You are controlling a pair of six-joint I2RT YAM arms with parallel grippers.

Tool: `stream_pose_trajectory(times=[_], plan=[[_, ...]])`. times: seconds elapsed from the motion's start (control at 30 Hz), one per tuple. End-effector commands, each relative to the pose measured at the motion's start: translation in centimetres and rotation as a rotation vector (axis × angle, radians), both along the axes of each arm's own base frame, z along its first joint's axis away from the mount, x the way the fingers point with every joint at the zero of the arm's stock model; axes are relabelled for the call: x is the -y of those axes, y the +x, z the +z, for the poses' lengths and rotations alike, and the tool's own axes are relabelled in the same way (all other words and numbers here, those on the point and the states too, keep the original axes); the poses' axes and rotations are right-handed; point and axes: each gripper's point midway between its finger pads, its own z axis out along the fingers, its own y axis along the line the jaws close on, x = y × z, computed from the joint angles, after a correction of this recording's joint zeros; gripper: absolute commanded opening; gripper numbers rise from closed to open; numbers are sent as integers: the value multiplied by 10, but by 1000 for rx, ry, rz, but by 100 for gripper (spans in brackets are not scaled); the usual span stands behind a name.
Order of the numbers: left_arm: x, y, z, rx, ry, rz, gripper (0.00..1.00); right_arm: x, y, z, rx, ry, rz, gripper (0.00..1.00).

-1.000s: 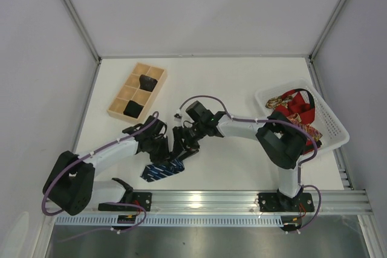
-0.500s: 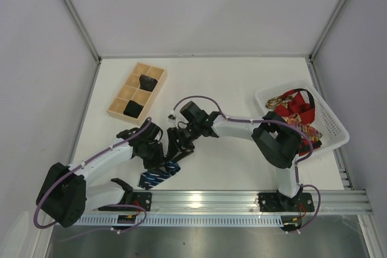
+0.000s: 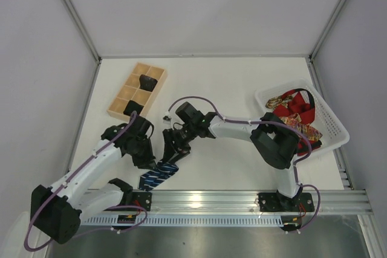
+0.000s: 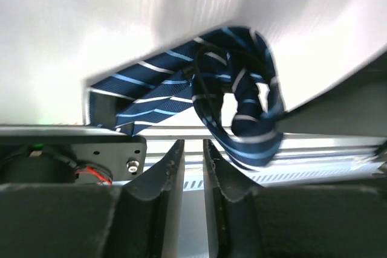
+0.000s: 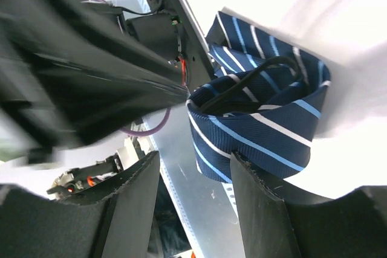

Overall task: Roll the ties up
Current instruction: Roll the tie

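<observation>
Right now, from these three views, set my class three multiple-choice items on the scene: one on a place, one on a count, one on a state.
1. Where do the red ties lie?
A. spread on the bare table
B. in the white basket
C. on the floor

2. How many compartments of the wooden tray hold a dark bundle?
A. two
B. four
C. none

3. How does the navy striped tie lie?
A. flat at full length
B. curled into a loose loop at one end
C. rolled tight inside a tray compartment

Answers:
1 B: the red fabric is heaped inside the basket at the right.
2 A: one bundle sits near the tray's far end and one near its near end; the other compartments show bare wood.
3 B: both wrist views show an open loop of striped fabric, with the rest lying flat.
</observation>
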Motion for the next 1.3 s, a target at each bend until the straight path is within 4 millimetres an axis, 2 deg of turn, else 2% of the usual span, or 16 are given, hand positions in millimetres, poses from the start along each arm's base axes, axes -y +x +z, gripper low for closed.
stream_pose_trajectory(times=[0.0,0.07,0.17,0.37,0.5,0.57,0.63,0.67,0.77,0.83,0.97,1.03,1.1,1.13,1.17,1.27], plan=[[-27,9,35,97,73,83,23,-12,-9,13,-5,39,39,56],[-42,21,53,175,120,129,21,-15,-11,12,-6,43,44,56],[-59,24,72,212,154,182,20,-23,-17,9,-12,40,51,56],[-69,34,105,277,169,208,21,-38,-25,0,-16,20,74,55],[-68,37,109,287,153,206,22,-47,-23,-3,-2,16,75,55],[-65,40,109,291,137,194,22,-52,-24,-14,-12,-4,77,56],[-61,42,109,295,114,178,24,-58,-23,-16,-17,-7,79,55],[-60,44,109,290,110,176,25,-60,-25,-24,-25,-22,83,55],[-51,52,111,294,57,143,27,-61,-27,-32,-9,-49,92,55],[-49,55,113,299,41,123,27,-57,-24,-33,22,-67,103,55],[-39,65,118,326,-14,93,27,-47,-6,-3,141,-28,74,56],[-31,65,117,323,-61,76,28,-31,11,10,212,-40,53,59],[-24,66,111,316,-99,69,29,-13,17,10,194,-67,49,60],[-18,66,109,310,-129,60,30,-4,28,7,191,-74,33,60],[-14,66,103,300,-152,53,30,6,30,-1,179,-95,30,60],[0,61,86,223,-225,37,28,25,40,-8,197,-124,26,59]])
